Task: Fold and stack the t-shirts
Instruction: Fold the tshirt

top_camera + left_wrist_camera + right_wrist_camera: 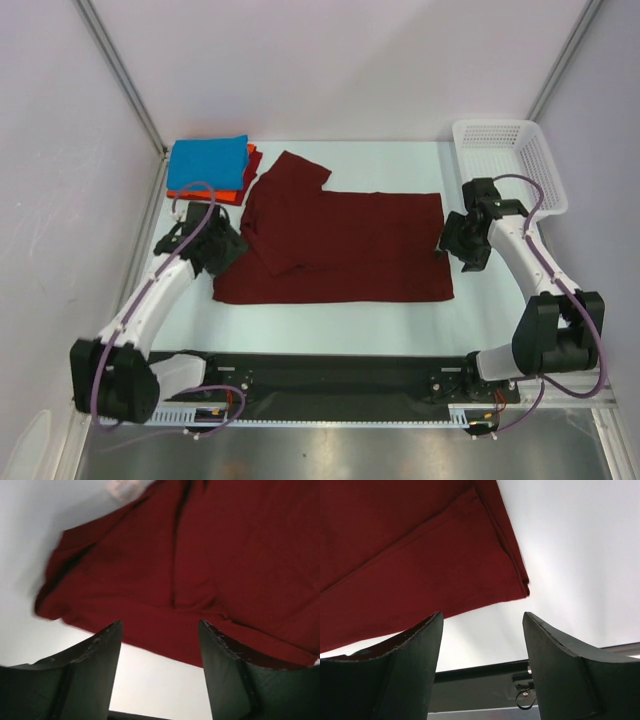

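You are looking down on the dark maroon t-shirt (340,245), which is lying across the middle of the table (400,160). It is partly folded. Its body is forming a broad rectangle running left to right, and one sleeve with the upper part is lying doubled over it and angling toward the far left. The bright blue t-shirt (208,165) is sitting folded at the far left corner of the table, on top of the orange-red t-shirt (252,160), whose edges are peeking out beneath it. The pile is sitting just beside the maroon sleeve. The white mesh basket (510,160) is standing at the far right corner, well apart from the cloth. Your left gripper (215,248) is hovering at the left edge of the maroon shirt. In the left wrist view its fingers (95,670) are standing wide apart with nothing between them, bare table is showing in the gap, and the rumpled hem is lying just beyond the tips. Your right gripper (458,240) is hovering at the shirt's right edge. In the right wrist view its jaws are likewise spread wide and gripping nothing, and the doubled near right corner of the cloth is lying ahead of them on the table. Neither gripper is brushing the fabric.
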Tool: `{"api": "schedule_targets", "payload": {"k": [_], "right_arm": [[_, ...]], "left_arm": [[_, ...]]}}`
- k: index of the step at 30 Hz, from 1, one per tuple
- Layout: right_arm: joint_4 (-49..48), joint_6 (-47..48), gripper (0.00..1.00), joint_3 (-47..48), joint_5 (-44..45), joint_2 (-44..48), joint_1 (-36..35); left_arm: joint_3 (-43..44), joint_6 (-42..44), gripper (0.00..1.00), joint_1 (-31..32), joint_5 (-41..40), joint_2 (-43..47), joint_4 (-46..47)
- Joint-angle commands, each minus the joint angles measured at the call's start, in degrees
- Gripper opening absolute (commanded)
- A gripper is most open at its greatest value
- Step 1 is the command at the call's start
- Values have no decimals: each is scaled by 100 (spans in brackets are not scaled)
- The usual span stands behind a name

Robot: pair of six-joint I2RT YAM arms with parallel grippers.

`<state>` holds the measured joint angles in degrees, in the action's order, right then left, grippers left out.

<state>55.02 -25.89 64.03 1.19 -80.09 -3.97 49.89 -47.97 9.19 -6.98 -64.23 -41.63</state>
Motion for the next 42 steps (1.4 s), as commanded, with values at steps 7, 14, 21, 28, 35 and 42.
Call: {"api": "schedule_targets", "payload": {"k": [7, 14, 21, 28, 35, 42], "right_arm": [[8, 102, 70, 558, -23, -226, -113], [-1, 75, 70, 479, -22, -156, -122], [-79, 66, 69, 330, -31, -129, -113], [-106, 49, 69, 329, -23, -112, -113], [-123, 49, 69, 303, -22, -112, -96], [-97, 49, 69, 286, 4, -77, -95]], "left_arm": [[477, -556, 56, 355, 1322, -1820, 1376], [645, -740, 49, 812, 1375, -2560, 1359], [645, -898, 44, 909, 1024, -2665, 1025], [566, -1083, 45, 953, 909, -2850, 823], [732, -996, 38, 953, 786, -3060, 928], [750, -943, 27, 953, 725, -3193, 893]]}}
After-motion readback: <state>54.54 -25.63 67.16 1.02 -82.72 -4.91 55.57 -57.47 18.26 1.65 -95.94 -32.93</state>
